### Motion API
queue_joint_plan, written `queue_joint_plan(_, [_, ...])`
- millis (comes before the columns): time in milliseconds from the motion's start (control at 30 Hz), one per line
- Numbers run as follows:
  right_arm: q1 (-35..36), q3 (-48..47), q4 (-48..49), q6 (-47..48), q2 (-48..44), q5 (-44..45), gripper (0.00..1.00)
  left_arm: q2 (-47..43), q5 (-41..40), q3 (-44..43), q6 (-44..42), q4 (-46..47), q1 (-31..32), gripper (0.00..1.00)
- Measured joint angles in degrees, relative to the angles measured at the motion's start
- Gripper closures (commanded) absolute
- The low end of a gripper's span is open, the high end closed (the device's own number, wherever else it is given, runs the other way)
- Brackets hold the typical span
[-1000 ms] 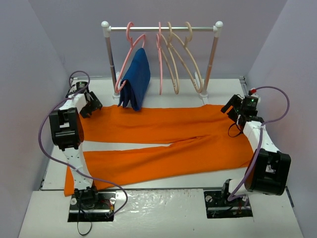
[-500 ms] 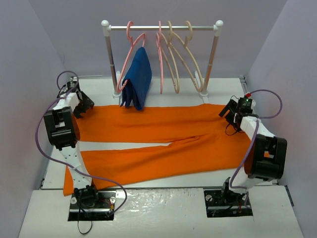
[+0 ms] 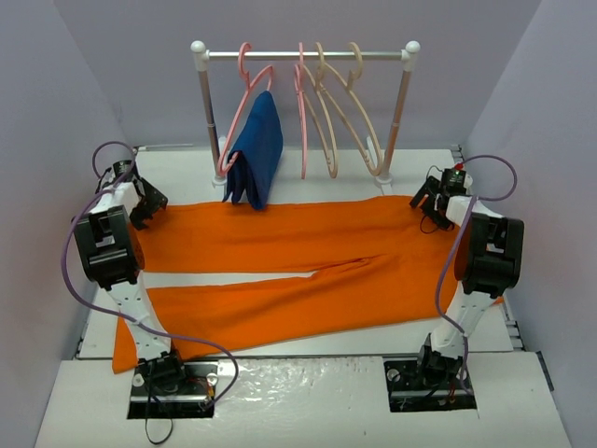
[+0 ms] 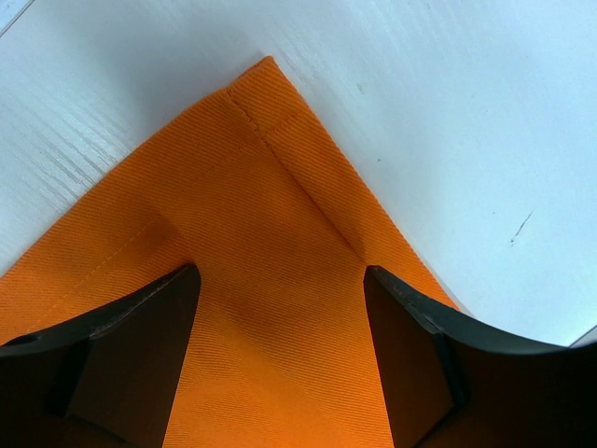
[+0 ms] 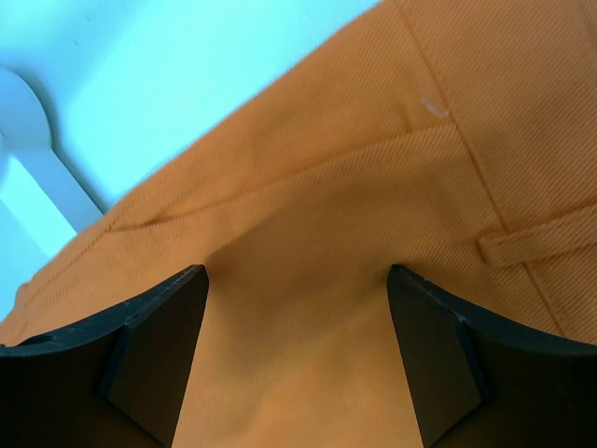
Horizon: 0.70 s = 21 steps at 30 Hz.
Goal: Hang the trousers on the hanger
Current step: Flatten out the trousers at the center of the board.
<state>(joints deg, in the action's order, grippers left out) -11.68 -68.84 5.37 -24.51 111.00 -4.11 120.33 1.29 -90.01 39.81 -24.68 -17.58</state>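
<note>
One pair of trousers (image 3: 298, 252) was on show, bright orange and spread flat across the white table (image 3: 187, 166), waist to the right and both legs running left. Behind them stood one rail (image 3: 308, 53) carrying four hangers. The first pink hanger (image 3: 244, 70) had a single dark blue garment (image 3: 256, 154) draped over it, then came a second pink hanger (image 3: 302, 121). After those hung a cream-beige hanger (image 3: 321, 75) and a second cream-beige hanger (image 3: 356, 77), both bare, with nothing to tell them apart.

Two arms were in play. The left gripper (image 3: 143, 201) sat at the far left corner of the cloth. In the left wrist view its fingers (image 4: 140, 355) stood wide apart over the hemmed corner of the leg, with the fabric lying flat between them and nothing pinched. The right gripper (image 3: 432, 199) was over the far right corner, its fingers (image 5: 448, 355) just as wide above the waistband beside a belt loop (image 5: 536, 243), gripping nothing.

Against a second before, the left arm had swung outward and the right inward. The left gripper had slid from over the leg out to its far corner, and the right had come down towards the cloth. The far edge of the trousers lay straighter, and the near leg's hem sat a touch further left.
</note>
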Motion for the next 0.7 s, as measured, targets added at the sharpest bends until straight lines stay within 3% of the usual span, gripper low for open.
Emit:
queue_joint_plan(500, [-1.1, -13.5, 1.3, 0.9, 9.3, -2.8, 0.25, 0.3, 5.2, -1.0, 0.1, 1.5, -0.9, 0.31])
queue_joint_plan(700, [-0.8, -5.5, -0.2, 1.0, -0.9, -2.7, 0.25, -10.3, 7.0, 8.5, -0.1, 1.9, 0.6, 0.28])
